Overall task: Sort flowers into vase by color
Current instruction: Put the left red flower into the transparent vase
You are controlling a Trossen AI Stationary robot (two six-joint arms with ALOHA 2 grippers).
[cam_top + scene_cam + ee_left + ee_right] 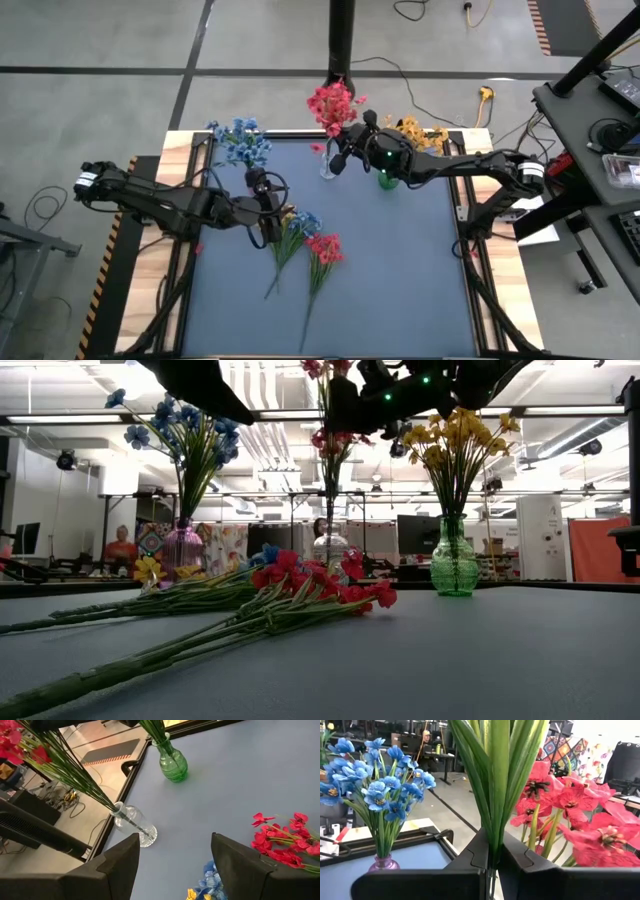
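My right gripper [338, 158] is shut on a red flower sprig [332, 102] whose stems run down into the clear vase [328, 168] at the table's far side. Blue flowers [243, 140] stand in a purple vase [182, 546], and yellow ones [455, 435] in a green vase [453, 563]. A blue-and-yellow sprig [296, 226] and a red sprig [323, 248] lie flat on the mat. My left gripper [175, 865] hovers open above their blossoms, touching nothing. My right gripper pinches the red sprig's bundled green stems [492, 837] between its two fingers, below the blossoms. The fingers come in about level from the table's right and lie across the stems. The sprig stands nearly upright, its lower stems [131, 820] inside the clear vase.
The three vases stand in a row along the far edge of the blue mat [400, 280]. Wooden boards and black rails [470, 215] frame the mat. Beyond the table the room shows desks and a seated person [122, 545].
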